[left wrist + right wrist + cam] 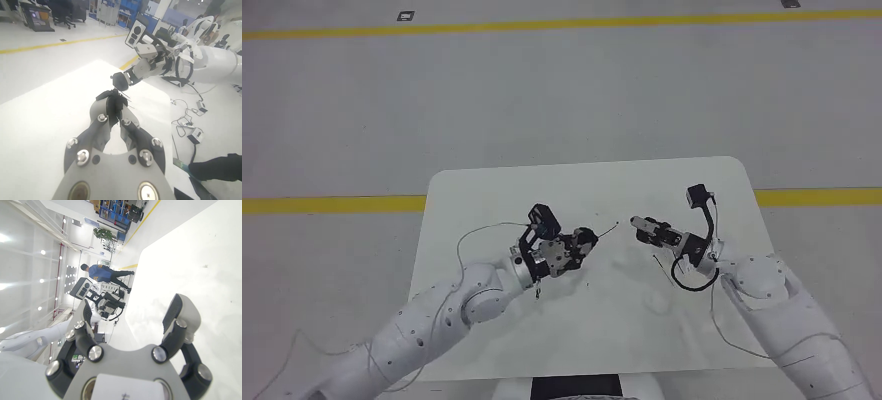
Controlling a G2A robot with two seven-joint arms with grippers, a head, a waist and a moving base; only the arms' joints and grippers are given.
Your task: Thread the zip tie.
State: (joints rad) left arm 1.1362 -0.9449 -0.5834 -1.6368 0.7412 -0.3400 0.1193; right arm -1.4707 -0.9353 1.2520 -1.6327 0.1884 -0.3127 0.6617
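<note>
The left gripper [580, 243] [113, 106] is pinching a thin black plastic zip tie [607, 231] [115, 93]. Its two fingers are pressing nearly together, with only the tie between their dark pads. From the fingertips the free end of the tie is sticking out forward, towards the other arm, and it is hanging above the white rectangular table [502, 200] without touching it.

The right gripper [642, 225] [120, 81] [130, 303] is standing just beyond the tip of the tie and is facing the left gripper. Its fingers are spread wide and are gripping nothing. In the right wrist view the bare table top is showing through the gap between them. In the left wrist view one dark pad of the right gripper is sitting just beside the end of the tie, and I cannot tell if they are touching.

I am counting one zip tie in a gripper. One short thin dark stroke [661, 264] is lying on the table near the right gripper, on the side towards the robot. I cannot tell what it is.
</note>
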